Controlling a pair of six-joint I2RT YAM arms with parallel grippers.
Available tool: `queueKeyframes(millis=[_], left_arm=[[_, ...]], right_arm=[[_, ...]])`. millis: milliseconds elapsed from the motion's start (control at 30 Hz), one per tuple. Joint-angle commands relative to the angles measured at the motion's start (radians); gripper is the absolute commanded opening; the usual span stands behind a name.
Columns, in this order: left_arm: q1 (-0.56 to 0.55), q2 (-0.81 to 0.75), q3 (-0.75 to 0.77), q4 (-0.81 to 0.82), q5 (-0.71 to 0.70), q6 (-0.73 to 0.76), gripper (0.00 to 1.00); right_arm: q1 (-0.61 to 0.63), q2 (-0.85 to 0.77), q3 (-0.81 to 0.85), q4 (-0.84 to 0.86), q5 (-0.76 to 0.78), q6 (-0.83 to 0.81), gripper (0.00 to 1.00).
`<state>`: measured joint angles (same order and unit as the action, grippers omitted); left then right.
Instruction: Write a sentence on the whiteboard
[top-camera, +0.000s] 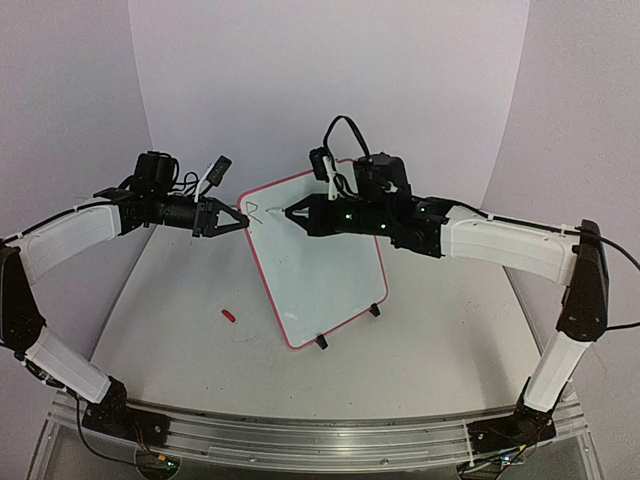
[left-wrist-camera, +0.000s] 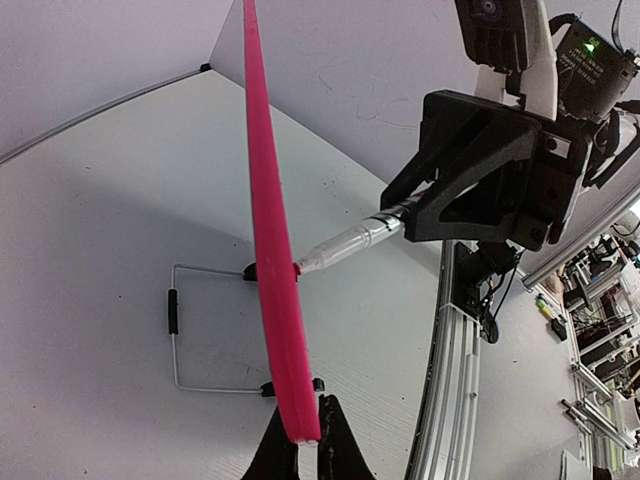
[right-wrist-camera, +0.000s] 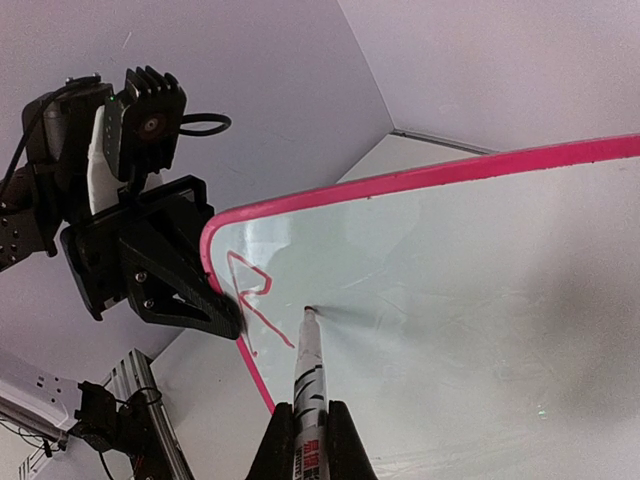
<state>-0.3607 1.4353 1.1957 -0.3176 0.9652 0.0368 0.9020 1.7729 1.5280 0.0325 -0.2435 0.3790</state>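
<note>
The whiteboard (top-camera: 325, 275) stands tilted on its black feet, red rim (left-wrist-camera: 272, 250) edge-on in the left wrist view. My left gripper (top-camera: 238, 222) is shut on the board's upper left edge (left-wrist-camera: 308, 415). My right gripper (right-wrist-camera: 310, 408) is shut on a white marker (right-wrist-camera: 308, 365) whose tip touches the board face (right-wrist-camera: 480, 300). Of the sentence, only a single letter R (right-wrist-camera: 250, 300) shows, near the top left corner, just left of the marker tip. The marker (left-wrist-camera: 350, 240) meets the board from the right in the left wrist view.
A small red marker cap (top-camera: 229, 315) lies on the table left of the board. A wire stand (left-wrist-camera: 175, 330) props the board from behind. White walls close in the back and sides, and a metal rail (top-camera: 320, 435) runs along the near edge.
</note>
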Motion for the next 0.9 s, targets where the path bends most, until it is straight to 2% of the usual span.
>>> queueKeyframes(millis=[0,567,867], left_arm=[[-0.009,-0.021,-0.008,-0.037,-0.002,0.05,0.0],[-0.009,-0.029,-0.007,-0.037,0.001,0.05,0.0],[-0.009,-0.026,-0.006,-0.037,0.001,0.051,0.0]], right_arm=[[-0.005,-0.009,0.022,0.011,0.028,0.007,0.0],[-0.005,-0.056,-0.077,0.015,0.017,0.044,0.0],[-0.005,-0.099,-0.077,0.111,-0.091,0.053,0.0]])
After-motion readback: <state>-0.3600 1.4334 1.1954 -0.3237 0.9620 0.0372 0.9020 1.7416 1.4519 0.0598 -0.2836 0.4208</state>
